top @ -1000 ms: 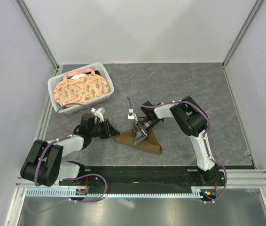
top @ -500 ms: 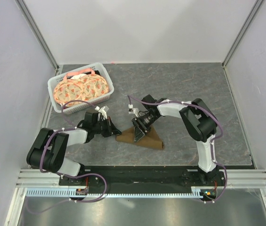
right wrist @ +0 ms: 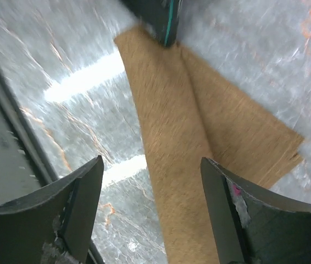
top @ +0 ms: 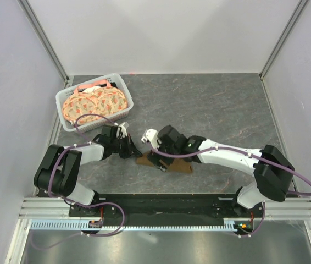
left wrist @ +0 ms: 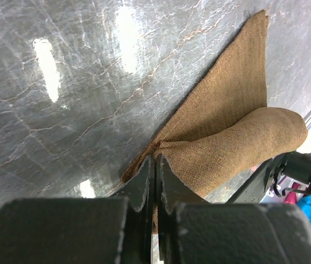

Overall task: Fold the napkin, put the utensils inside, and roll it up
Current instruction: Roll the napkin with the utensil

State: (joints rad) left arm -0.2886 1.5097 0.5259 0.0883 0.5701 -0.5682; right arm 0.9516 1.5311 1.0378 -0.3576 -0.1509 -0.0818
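Half a second on, from above: swung the right arm out flat, right gripper raised over the napkin at mid-table.

From left wrist: left gripper clenched on the cloth's corner, anchoring it.

From right wrist: spread wide, holding nothing, above the part-rolled fold. Probably repositioning to roll on. No utensil seen.

The left arm lies low, forearm reaching rightwards. The left hand is pressed shut, its two fingers flat together, nipping a corner of the napkin. The right arm stretches far leftwards from its base, low and nearly straight, wrist tipped downward. The right hand is spread wide, fingers well apart, holding nothing. The two hands sit near each other.
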